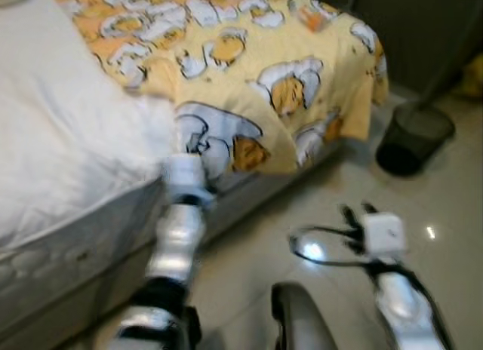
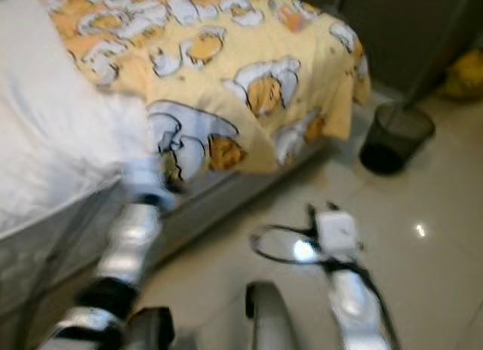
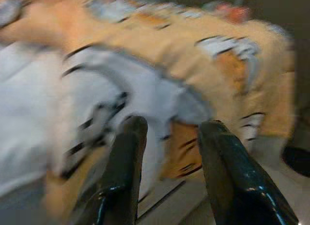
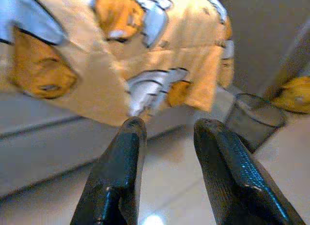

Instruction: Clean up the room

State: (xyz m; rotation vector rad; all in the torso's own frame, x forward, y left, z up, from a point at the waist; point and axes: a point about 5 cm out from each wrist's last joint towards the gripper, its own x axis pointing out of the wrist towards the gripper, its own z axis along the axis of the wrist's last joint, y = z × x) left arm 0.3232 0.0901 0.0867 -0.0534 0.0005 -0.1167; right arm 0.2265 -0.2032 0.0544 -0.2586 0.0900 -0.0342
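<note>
A yellow blanket (image 1: 249, 63) with a cartoon print lies rumpled over the bed, and one corner hangs down the side toward the floor. My left gripper (image 3: 169, 125) is open right in front of that hanging fold, with nothing between its fingers. Its silver wrist (image 1: 185, 176) sits at the bed's edge. My right gripper (image 1: 358, 210) hovers open over the tiled floor, pointing toward the blanket's lower edge (image 4: 160, 89) and a bin. The views are blurred.
The white mattress (image 1: 60, 139) takes up the left. A black mesh wastebasket (image 1: 411, 139) stands on the shiny floor past the bed's corner, with a yellow object (image 1: 474, 75) behind it. A black cable loop (image 1: 317, 244) hangs beside my right wrist.
</note>
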